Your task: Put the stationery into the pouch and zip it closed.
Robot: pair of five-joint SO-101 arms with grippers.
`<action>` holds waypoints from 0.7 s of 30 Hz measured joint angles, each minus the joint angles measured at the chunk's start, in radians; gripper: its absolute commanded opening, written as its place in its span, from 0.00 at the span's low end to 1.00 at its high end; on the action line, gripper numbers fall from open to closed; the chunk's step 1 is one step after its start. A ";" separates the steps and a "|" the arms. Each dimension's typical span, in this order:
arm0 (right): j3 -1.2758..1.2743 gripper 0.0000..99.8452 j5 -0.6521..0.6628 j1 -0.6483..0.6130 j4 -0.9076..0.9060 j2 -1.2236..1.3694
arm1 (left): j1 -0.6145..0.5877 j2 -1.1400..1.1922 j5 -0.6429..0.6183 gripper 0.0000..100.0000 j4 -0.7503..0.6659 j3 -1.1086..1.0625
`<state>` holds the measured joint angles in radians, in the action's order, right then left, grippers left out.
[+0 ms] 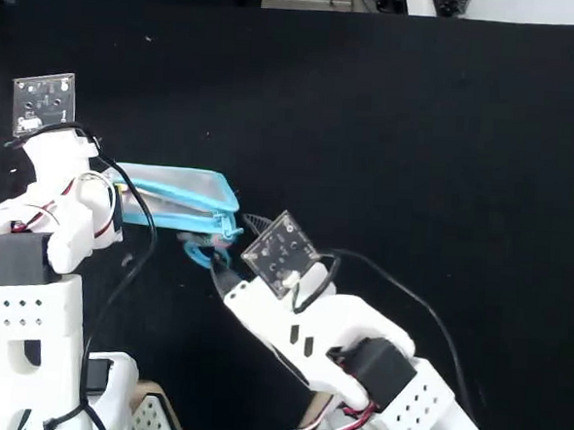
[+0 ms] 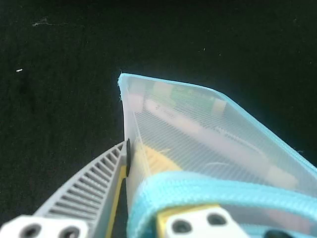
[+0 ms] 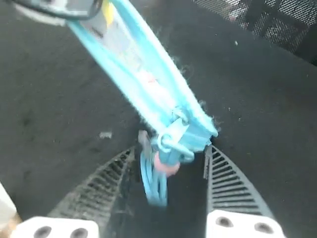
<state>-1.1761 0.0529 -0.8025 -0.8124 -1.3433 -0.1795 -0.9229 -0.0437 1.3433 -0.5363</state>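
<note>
Pouch: the translucent pouch (image 1: 176, 197) with blue trim is held up above the left-middle of the surface, its long side running left to right and its zip band facing my arms.
Contents: stationery (image 2: 163, 161) is showing through the mesh wall, a yellow piece and pale sticks; I cannot tell more.
Zip pull: the zip pull (image 3: 171, 141) is sitting at the pouch's right end corner, with a blue cord loop (image 3: 153, 183) hanging from it.
Left tool: my left tool (image 2: 143, 168) is clamping the pouch's left end, one finger on each wall.
Right tool: my right tool (image 3: 168, 158) is standing with its fingers apart, the pull and loop lying between them, touching neither finger as far as I can see.
Open room: the black surface (image 1: 419, 135) is stretching wide beyond the pouch and off to its right, up to the far edge.
Near side: my two arm bases are crowding the near edge.
</note>
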 measured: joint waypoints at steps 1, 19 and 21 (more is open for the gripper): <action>-0.002 0.20 -0.011 0.000 0.012 -0.002 | 0.000 0.000 0.000 0.03 0.000 0.000; -0.002 0.02 0.087 0.008 0.006 -0.008 | -0.006 0.000 0.000 0.03 0.000 0.000; -0.002 0.04 0.087 0.008 0.006 -0.008 | -0.006 0.000 0.000 0.03 0.000 0.000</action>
<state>-1.1776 0.1404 -0.7948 -0.8063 -1.3510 -0.1857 -0.9229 -0.0437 1.3433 -0.5363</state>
